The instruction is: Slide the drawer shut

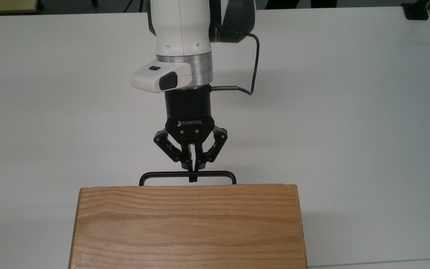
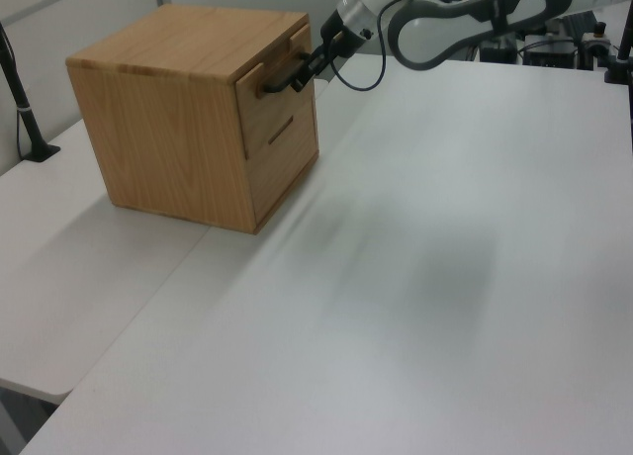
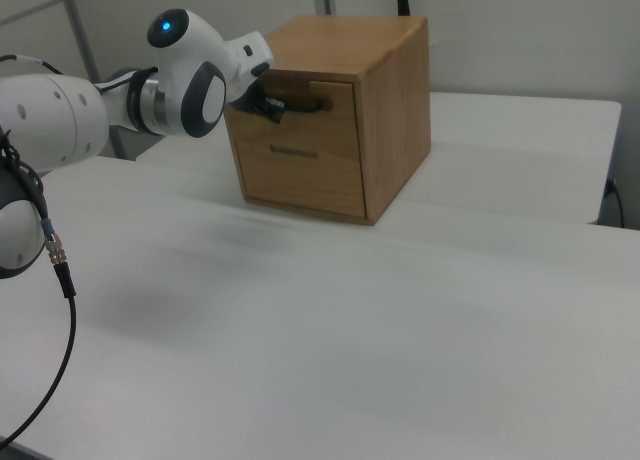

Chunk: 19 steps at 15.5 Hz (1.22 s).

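The drawer (image 2: 280,106) sits flush in the upper front of the oak cabinet (image 2: 163,109); its front panel (image 3: 316,127) is level with the cabinet face. In the top view the cabinet top (image 1: 187,224) hides the drawer, and only its thin black handle (image 1: 215,173) sticks out. My gripper (image 1: 192,175) is shut on the middle of that handle, reaching in from the top view's upper side. The gripper (image 2: 307,69) holds the handle (image 2: 277,82) in the left view, and the gripper (image 3: 268,106) meets the handle (image 3: 305,105) in the right view.
A second drawer front (image 2: 284,158) with a narrow slot lies below the first. The cabinet stands on a wide white table (image 1: 349,112). A black post (image 2: 22,99) rises at the left view's left. Equipment (image 2: 554,30) crowds the left view's far edge.
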{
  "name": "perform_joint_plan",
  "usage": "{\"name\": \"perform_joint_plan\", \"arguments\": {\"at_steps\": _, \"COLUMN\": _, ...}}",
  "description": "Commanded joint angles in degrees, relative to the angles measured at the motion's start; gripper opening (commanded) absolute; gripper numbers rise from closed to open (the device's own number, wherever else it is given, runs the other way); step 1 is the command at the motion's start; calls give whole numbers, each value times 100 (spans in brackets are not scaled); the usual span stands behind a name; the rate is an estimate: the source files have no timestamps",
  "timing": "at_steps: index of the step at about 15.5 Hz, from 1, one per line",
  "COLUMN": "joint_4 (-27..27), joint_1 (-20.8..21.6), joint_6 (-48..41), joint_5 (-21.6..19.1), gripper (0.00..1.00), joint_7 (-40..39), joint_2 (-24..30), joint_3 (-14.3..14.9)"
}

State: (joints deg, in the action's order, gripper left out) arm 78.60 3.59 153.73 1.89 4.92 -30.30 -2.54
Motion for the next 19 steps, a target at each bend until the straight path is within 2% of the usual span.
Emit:
{"name": "perform_joint_plan", "arguments": {"at_steps": 1, "joint_4": -187, "joint_1": 46, "joint_6": 113, "joint_5": 119, "gripper": 0, "joint_7": 114, "joint_2": -82, "joint_3": 43}}
{"name": "perform_joint_plan", "arguments": {"at_steps": 6, "joint_4": 15, "joint_1": 37, "joint_6": 69, "joint_5": 268, "gripper": 0, "joint_7": 96, "joint_2": 41, "joint_3": 34}}
{"name": "perform_joint_plan", "arguments": {"at_steps": 9, "joint_4": 690, "joint_1": 11, "joint_6": -36, "joint_5": 277, "gripper": 0, "joint_7": 61, "joint_2": 505, "joint_3": 8}}
{"name": "perform_joint_plan", "arguments": {"at_steps": 14, "joint_4": 1421, "joint_1": 11, "joint_6": -1133, "joint_5": 268, "gripper": 0, "joint_7": 44, "joint_2": 1270, "joint_3": -28}}
{"name": "perform_joint_plan", "arguments": {"at_steps": 19, "joint_4": 1589, "joint_1": 11, "joint_6": -3029, "joint_5": 268, "gripper": 0, "joint_7": -209, "joint_2": 1956, "joint_3": -28}}
